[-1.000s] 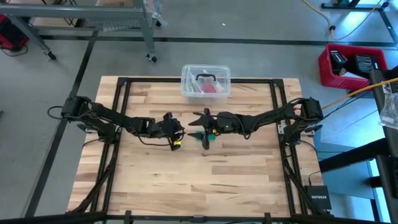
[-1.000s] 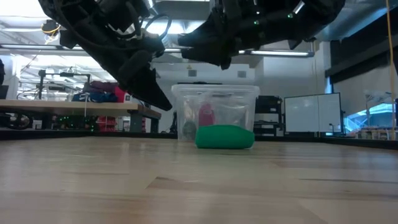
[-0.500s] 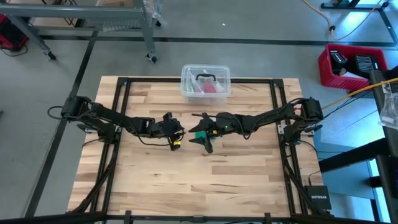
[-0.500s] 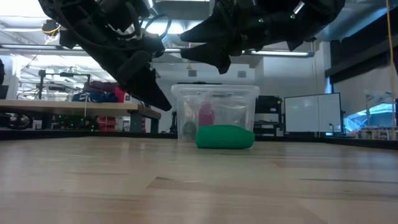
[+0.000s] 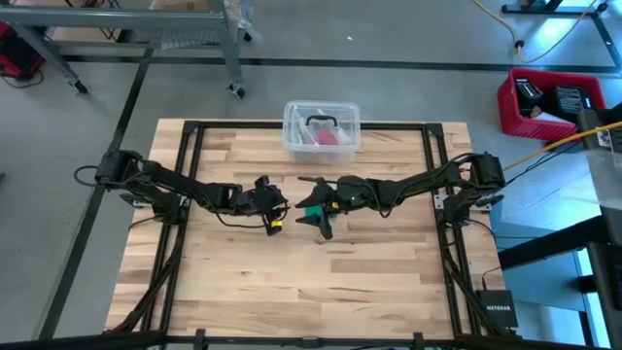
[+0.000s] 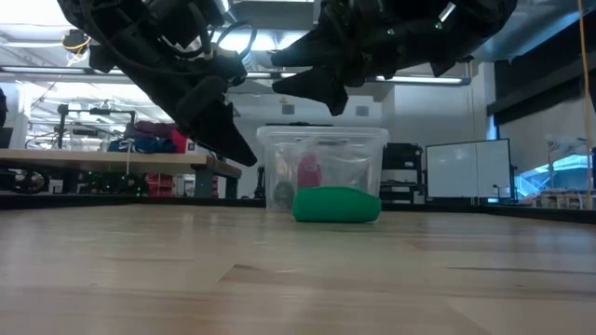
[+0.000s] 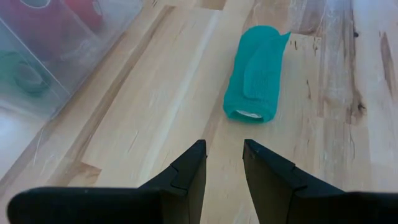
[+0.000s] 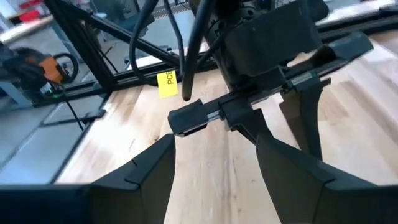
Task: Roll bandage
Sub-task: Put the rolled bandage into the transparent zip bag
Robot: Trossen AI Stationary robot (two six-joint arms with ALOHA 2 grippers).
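Note:
The bandage is a teal-green roll that lies on its side on the wooden table, a loose flap on top. In the low view the bandage rests in front of the clear tub. My left gripper is open and points at the roll from the table's left, a short way off. My right gripper hangs open above the bandage, its fingers spread wide toward the near and far sides. In its own view the right gripper faces my left arm and holds nothing.
A clear plastic tub with a pink-red item inside stands at the table's far edge, just behind the bandage. A black frame runs around the tabletop. A red crate sits off the table at the right. Bare wood stretches toward the near edge.
My right gripper has rolled about its own line and tipped up a little above the bandage, staying open. The bandage lies where it was.

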